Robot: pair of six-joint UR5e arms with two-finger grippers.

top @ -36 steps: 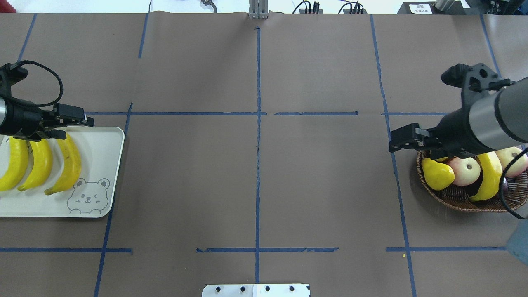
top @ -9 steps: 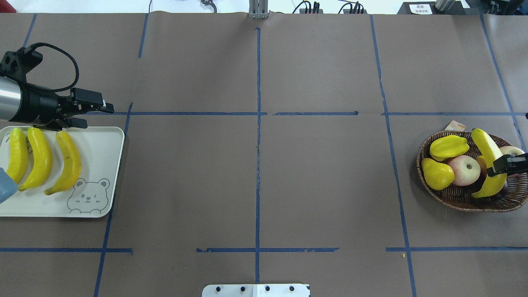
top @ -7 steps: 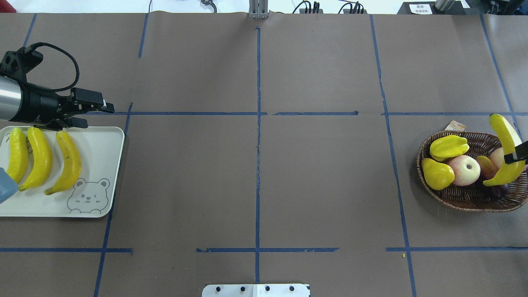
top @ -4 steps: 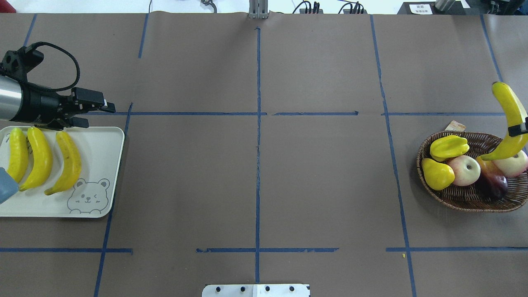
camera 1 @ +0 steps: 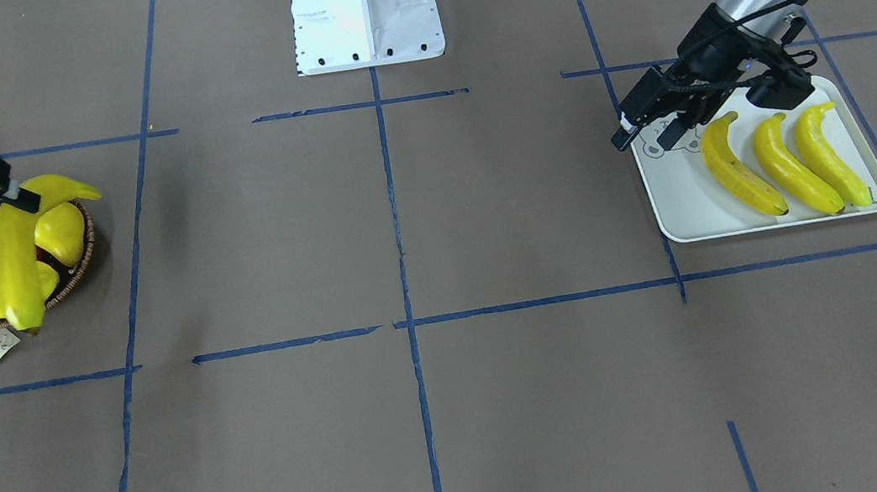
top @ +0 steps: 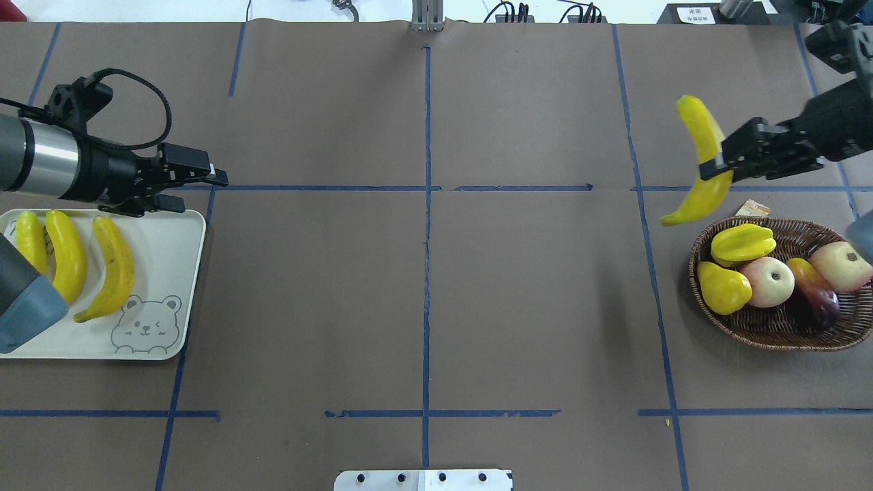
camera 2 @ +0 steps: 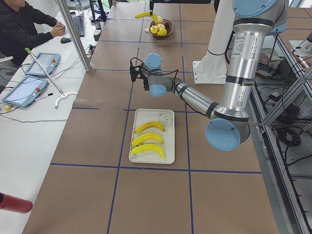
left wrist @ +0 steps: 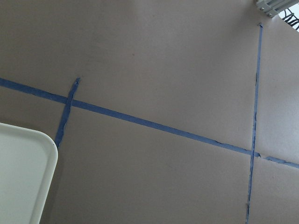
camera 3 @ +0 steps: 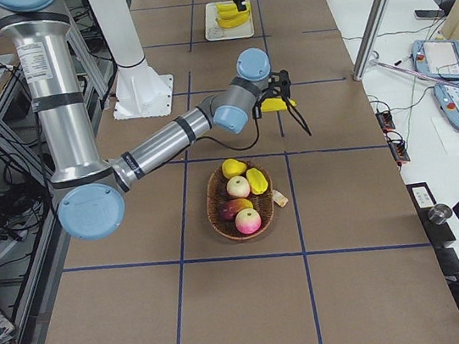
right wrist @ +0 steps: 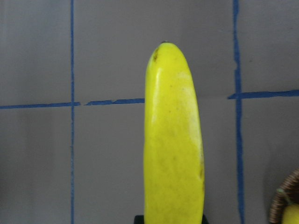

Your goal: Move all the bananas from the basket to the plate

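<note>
**A:** What does the held banana (top: pixel 697 129) look like?

**B:** It is long, curved, glossy and bright yellow. It has a dark tip, a pale sheen along one side and a few faint brown specks in the right wrist view. The right pincer (top: pixel 715 169) is clamped across its middle, and it hangs in the air with both ends free.

**A:** Where is it in relation to the basket (top: pixel 771 335)?

**B:** It is outside the basket, above the bare worktop (top: pixel 532 300). In the overhead view it sits just past the rim, on the far side near the paper tag (top: pixel 752 207). The woven brown basket holds a starfruit (top: pixel 743 242), a pear (top: pixel 721 288), apples (top: pixel 767 281) and a dark red fruit.

**A:** What about the others?

**B:** Three bananas (top: pixel 68 256) lie side by side on the plate (top: pixel 164 252), at the opposite end of the worktop. The plate is an off-white tray with a grey bear face in one corner. The left pincer (top: pixel 204 193) hovers at the plate's far corner with its fingers apart.

**A:** And the surface?

**B:** It is brown paper, slightly creased, marked into large rectangles with blue tape (top: pixel 426 273). The robot's white pedestal (camera 1: pixel 363 10) stands at one long edge.

**A:** What is in the room?

**B:** A white side table runs along the other long edge. A person (camera 2: pixel 24 27) in dark clothing sits there, with tablets (camera 2: pixel 43 62) and cables lying on it.
</note>
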